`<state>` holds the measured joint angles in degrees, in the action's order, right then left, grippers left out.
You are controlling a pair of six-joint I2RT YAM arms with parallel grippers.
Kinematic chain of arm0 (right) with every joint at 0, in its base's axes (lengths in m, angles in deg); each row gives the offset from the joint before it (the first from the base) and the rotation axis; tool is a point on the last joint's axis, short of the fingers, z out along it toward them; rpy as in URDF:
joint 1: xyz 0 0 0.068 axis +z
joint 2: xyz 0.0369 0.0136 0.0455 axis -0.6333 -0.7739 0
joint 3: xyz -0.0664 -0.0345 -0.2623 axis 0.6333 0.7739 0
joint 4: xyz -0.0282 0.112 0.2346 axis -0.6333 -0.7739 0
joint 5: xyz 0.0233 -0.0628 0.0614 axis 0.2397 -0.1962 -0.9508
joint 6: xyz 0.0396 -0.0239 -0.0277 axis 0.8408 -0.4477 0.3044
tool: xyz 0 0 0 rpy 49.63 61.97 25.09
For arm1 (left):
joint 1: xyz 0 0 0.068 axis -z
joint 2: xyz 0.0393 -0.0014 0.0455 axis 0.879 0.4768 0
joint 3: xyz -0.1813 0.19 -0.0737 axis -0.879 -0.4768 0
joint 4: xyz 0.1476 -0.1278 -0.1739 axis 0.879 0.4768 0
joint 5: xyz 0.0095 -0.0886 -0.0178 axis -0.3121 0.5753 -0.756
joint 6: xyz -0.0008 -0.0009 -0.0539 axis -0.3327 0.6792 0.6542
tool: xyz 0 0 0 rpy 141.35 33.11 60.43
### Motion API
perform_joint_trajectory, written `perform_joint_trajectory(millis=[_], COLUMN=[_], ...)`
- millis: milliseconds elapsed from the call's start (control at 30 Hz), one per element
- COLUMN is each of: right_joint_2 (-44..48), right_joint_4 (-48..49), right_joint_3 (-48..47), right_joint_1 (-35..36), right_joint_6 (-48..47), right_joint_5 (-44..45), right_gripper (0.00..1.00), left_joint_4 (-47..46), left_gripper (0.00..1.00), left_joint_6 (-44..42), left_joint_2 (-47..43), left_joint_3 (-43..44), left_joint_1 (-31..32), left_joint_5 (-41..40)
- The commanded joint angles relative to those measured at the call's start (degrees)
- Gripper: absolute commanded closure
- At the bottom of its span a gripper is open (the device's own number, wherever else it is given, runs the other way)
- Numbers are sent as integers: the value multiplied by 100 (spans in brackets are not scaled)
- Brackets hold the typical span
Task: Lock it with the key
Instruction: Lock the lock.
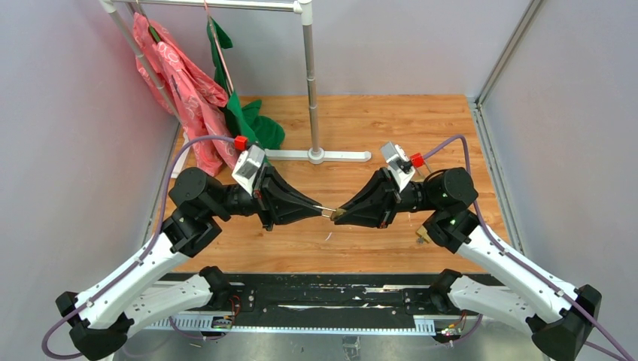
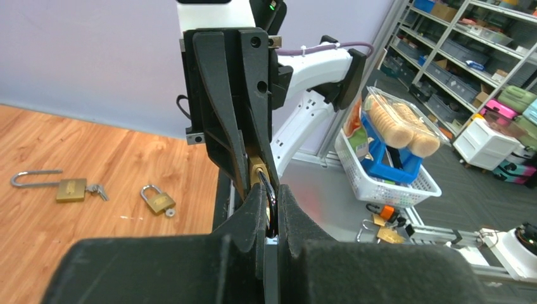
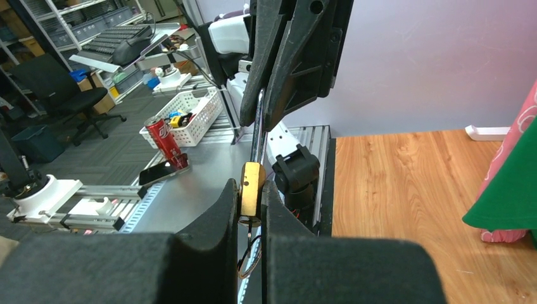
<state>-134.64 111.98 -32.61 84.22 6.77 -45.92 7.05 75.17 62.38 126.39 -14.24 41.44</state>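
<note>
Above table (image 1: 451,135) centre | right tool (image 1: 339,213) pinching padlock (image 3: 252,187) | left tool (image 1: 317,207) clamped on its metal loop (image 2: 270,193)

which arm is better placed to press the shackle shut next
Left, likely: its jaws pinch the shackle, lined up with the brass padlock body that the right arm clamps steady in its jaws.

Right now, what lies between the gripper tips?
Only the brass padlock, clamped in the right gripper; the left gripper pinches its metal loop. Wrist views show it.
</note>
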Motion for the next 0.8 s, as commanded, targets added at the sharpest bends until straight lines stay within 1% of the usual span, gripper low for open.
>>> perform_joint_trajectory(millis=[0, 167, 233, 600, 767], right_joint_2=[-303, -204, -229, -280, -281], right_joint_4=[260, -2, -44, -54, -153], right_joint_3=[-87, -79, -108, -164, -231], right_joint_1=[435, 458, 457, 456, 458], right_joint_6=[-369, -634, -660, -659, -649], right_joint_5=[1272, 1694, 1722, 1823, 1890], right_gripper=[100, 100, 100, 100, 100], left_joint_4=[257, 230, 192, 189, 255], left_gripper=[100, 100, 100, 100, 100], left_joint_6=[143, 239, 238, 103, -14], left_joint_2=[857, 789, 740, 687, 678], left_joint_3=[-445, -583, -652, -807, -811], left_joint_1=[395, 395, 395, 430, 430], left_joint_5=[-252, -607, -667, -488, -563])
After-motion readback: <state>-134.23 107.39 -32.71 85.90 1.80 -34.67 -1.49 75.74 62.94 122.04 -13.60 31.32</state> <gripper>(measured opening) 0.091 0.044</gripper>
